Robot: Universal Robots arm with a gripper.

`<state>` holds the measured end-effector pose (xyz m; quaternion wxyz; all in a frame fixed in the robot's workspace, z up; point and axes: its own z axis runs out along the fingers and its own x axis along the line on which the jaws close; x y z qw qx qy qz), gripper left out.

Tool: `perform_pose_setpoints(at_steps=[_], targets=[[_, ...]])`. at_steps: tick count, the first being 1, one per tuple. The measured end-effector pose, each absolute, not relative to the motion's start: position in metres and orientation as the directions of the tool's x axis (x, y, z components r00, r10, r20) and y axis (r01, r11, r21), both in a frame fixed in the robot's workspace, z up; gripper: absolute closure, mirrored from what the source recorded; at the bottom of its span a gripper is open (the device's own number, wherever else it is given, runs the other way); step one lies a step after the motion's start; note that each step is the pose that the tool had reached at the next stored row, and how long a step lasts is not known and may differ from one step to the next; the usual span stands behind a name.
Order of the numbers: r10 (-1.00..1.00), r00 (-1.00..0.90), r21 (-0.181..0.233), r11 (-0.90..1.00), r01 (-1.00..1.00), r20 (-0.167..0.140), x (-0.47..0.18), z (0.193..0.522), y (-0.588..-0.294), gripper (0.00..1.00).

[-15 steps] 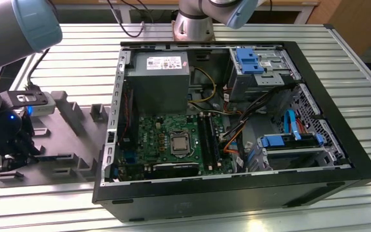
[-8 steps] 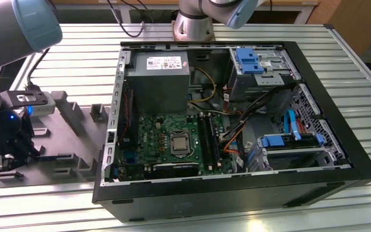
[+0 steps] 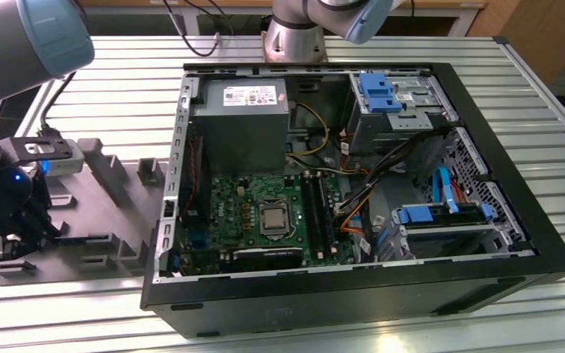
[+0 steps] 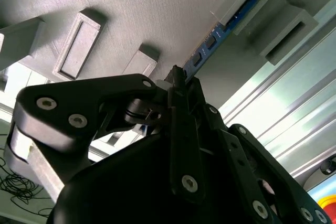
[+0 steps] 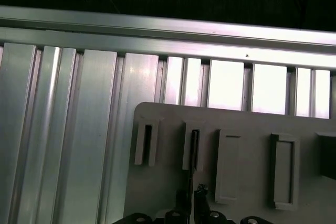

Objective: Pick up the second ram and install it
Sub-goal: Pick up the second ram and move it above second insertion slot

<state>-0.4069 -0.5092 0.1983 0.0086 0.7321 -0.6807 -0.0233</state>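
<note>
The second ram [image 4: 220, 30] is a thin blue stick standing on edge in the grey holder tray [image 4: 131, 9], its far end resting in a raised slot. In the first wrist view the ram [image 5: 193, 150] appears edge-on in a slot of the tray [image 5: 247, 121]. My gripper [image 4: 177, 77] has its black fingers closed on the near end of the stick, and the fingertips [image 5: 201, 191] flank it. In the exterior view my gripper [image 3: 12, 246] sits low over the tray [image 3: 115, 213] at the exterior view's left.
An open computer case [image 3: 361, 294] lies to the right of the tray in the exterior view. It holds a green motherboard [image 3: 233, 202] with long black slots [image 3: 317, 213], a grey power supply [image 3: 238, 118], cables and blue drive bays [image 3: 440, 213]. A ribbed metal table [image 5: 79, 129] lies underneath.
</note>
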Motion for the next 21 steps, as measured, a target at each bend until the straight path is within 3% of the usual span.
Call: perform_pose_setpoints(at_steps=[2,4,21], targets=[[-0.997,0.072,0.044,-0.073,-0.996,-0.022,-0.4069,0.1983,-0.5092,0.86],[-0.997,0.072,0.044,-0.073,-0.996,-0.022,-0.4069,0.1983,-0.5092,0.87],[-0.998,0.061,0.044,-0.062,-0.997,-0.022,-0.4065,0.1997,-0.5093,0.87]])
